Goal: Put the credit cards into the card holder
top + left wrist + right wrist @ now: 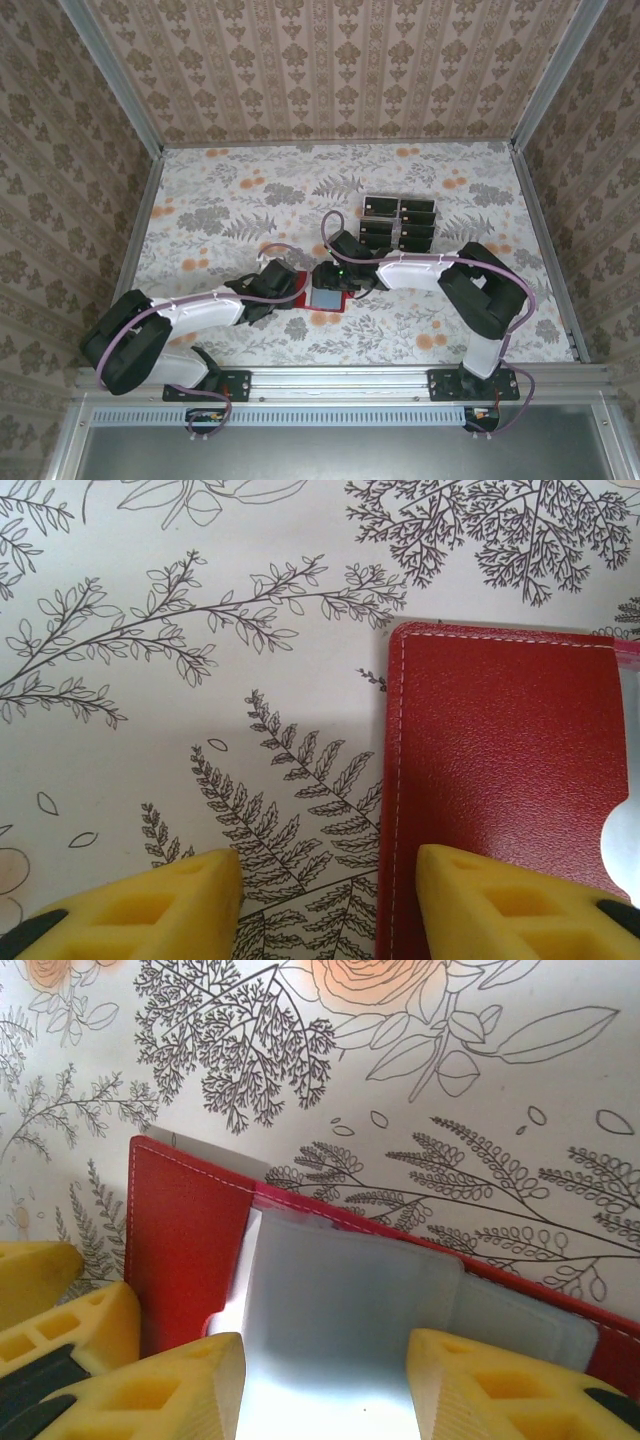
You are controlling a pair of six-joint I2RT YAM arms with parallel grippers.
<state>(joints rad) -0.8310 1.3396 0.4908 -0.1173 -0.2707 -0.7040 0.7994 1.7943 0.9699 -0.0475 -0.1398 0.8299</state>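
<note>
**Open card holder (326,300) sat amid printed ferns**

Inside damask-papered walls (330,70), it rested on a floral tablecloth (220,200), credit cards (400,222) stacked beyond. The left gripper (325,865) and right gripper (325,1345) both stood unclenched over it, partly hiding it from overhead.

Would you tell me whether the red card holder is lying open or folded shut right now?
Open: the card holder lies spread flat, its inner pockets facing up.

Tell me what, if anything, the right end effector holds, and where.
Cannot tell: the right end effector flanks the near end of a clear plastic pocket of the red card holder, contact unclear.
</note>
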